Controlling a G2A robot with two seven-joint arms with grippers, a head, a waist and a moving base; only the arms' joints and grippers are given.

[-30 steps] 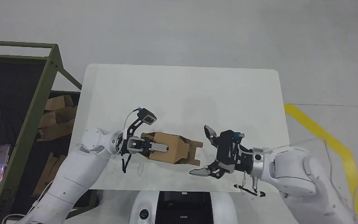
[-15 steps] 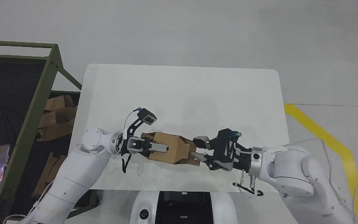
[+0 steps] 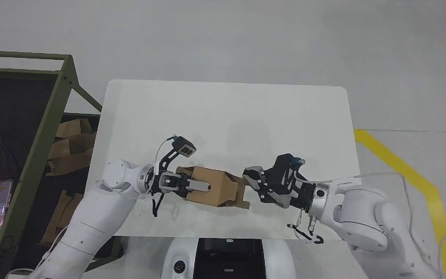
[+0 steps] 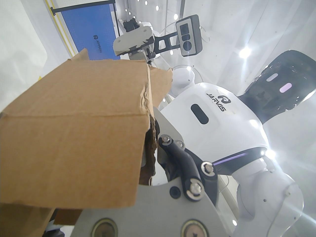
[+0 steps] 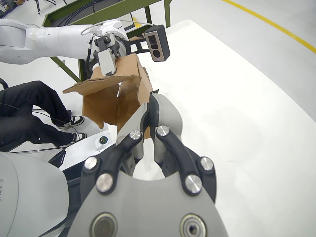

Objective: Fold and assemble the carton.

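Near the robot-side edge of the white table (image 3: 279, 118), the brown corrugated cardboard carton (image 3: 212, 185) was held half-formed between the arms, the left gripper (image 3: 201, 185) clamped on one wall, seemingly to steady it, while the right gripper (image 5: 148, 110) was shut beside the carton's open end.

The top view looks steeply down from above the arms onto the white surface (image 3: 279, 118), taking in all of it from well off; the left wrist view sits close under the carton (image 4: 74, 129), facing up toward the ceiling (image 4: 222, 13); the right wrist view looks along the right tool (image 5: 149, 114), near, across the surface toward the left tool (image 5: 107, 62); all three share the carton.
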